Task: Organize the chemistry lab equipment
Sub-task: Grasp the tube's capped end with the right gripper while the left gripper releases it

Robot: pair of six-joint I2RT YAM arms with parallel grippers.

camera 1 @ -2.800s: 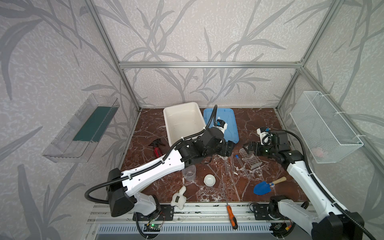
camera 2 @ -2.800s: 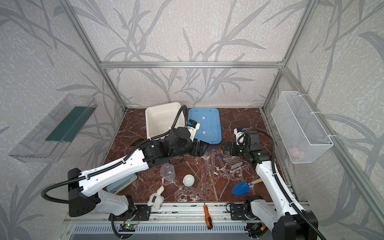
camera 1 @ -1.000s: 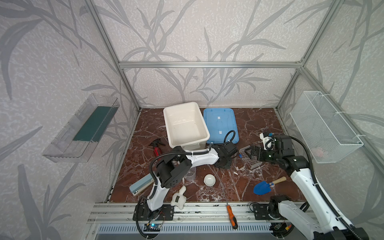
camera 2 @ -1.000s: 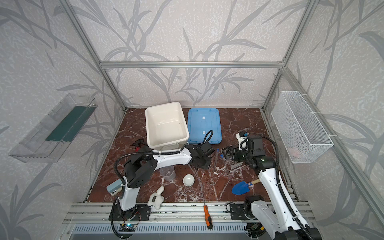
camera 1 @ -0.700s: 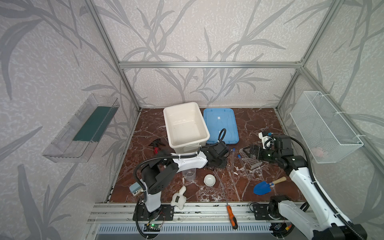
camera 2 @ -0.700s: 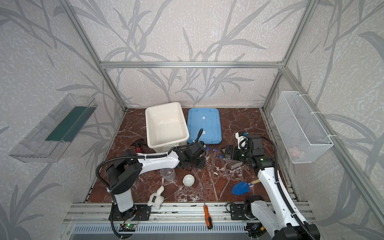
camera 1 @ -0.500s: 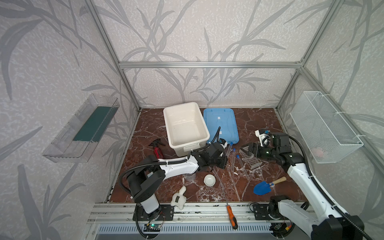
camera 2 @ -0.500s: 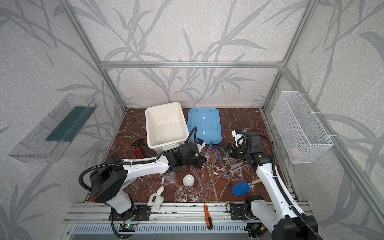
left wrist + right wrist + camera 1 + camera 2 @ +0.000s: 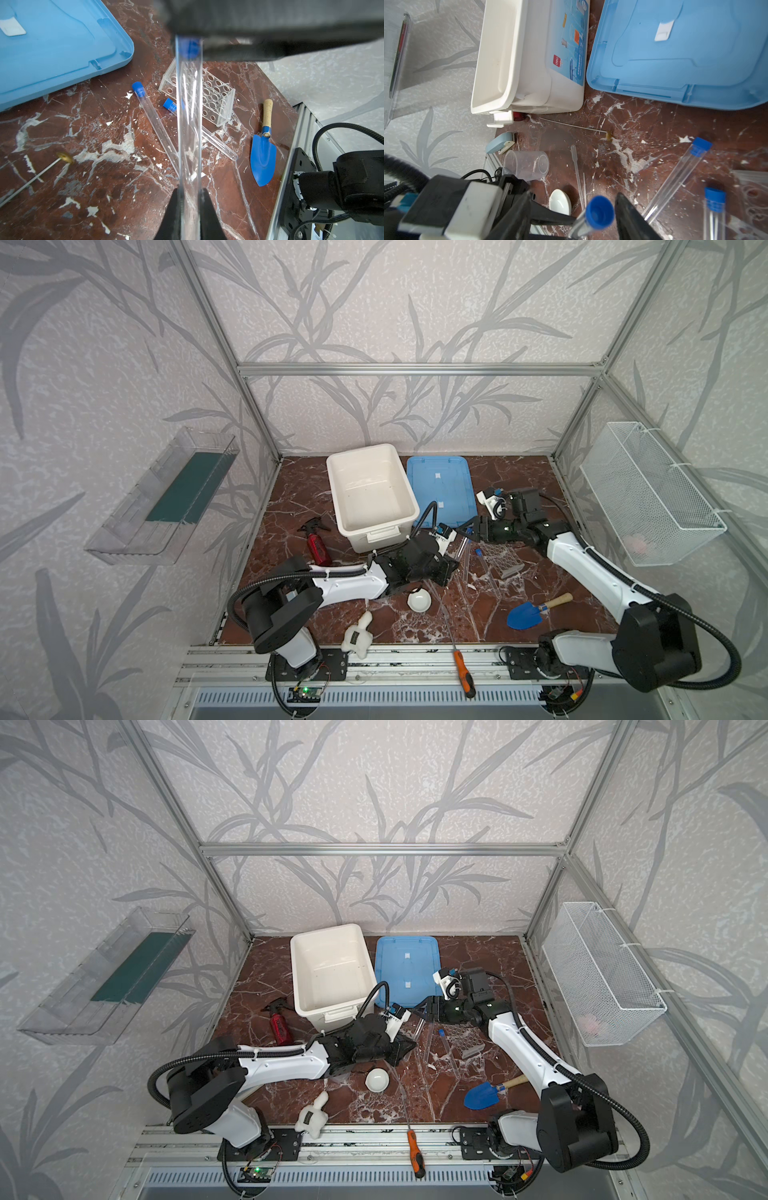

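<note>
Blue-capped test tube (image 9: 189, 124) held over the white-veined red-brown marble table (image 9: 83, 166), pinched in the closed left hand (image 9: 189, 192), right hand (image 9: 573, 195) open around its cap (image 9: 600, 212), clear rack (image 9: 207, 93) lying nearby, grey leaf-patterned walls (image 9: 374, 302) around.

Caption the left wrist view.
Left gripper holds a test tube toward the right gripper; two more tubes, rack and trowel lie on the table.
</note>
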